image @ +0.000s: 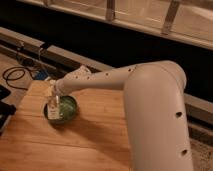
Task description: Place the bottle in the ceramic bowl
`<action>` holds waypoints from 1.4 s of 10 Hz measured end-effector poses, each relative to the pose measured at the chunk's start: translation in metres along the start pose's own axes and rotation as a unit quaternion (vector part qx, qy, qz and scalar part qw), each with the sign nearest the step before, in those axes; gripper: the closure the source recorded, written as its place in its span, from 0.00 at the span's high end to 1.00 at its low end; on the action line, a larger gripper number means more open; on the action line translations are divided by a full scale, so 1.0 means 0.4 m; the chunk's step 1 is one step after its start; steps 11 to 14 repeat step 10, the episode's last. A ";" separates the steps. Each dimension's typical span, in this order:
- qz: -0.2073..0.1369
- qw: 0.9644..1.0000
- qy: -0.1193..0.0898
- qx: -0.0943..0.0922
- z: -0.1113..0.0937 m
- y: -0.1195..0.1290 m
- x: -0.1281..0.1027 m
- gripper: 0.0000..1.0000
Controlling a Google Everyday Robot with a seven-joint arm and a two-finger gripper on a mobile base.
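The green ceramic bowl point(67, 109) sits on the wooden table point(95, 135), at its left. The slim clear bottle point(54, 107) stands nearly upright over the bowl's left part, its lower end inside or at the bowl's rim. My gripper point(54, 93) is at the end of the white arm, right at the bottle's top, above the bowl's left rim. The arm reaches in from the right across the table.
The table's left edge runs close to the bowl. A dark object point(4, 111) lies off the left edge. Black cables point(17, 75) coil on the floor at the far left. A dark wall and metal rails run behind the table.
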 end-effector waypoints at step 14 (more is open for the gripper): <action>0.000 1.000 -0.001 0.000 -0.002 0.001 -0.002 0.80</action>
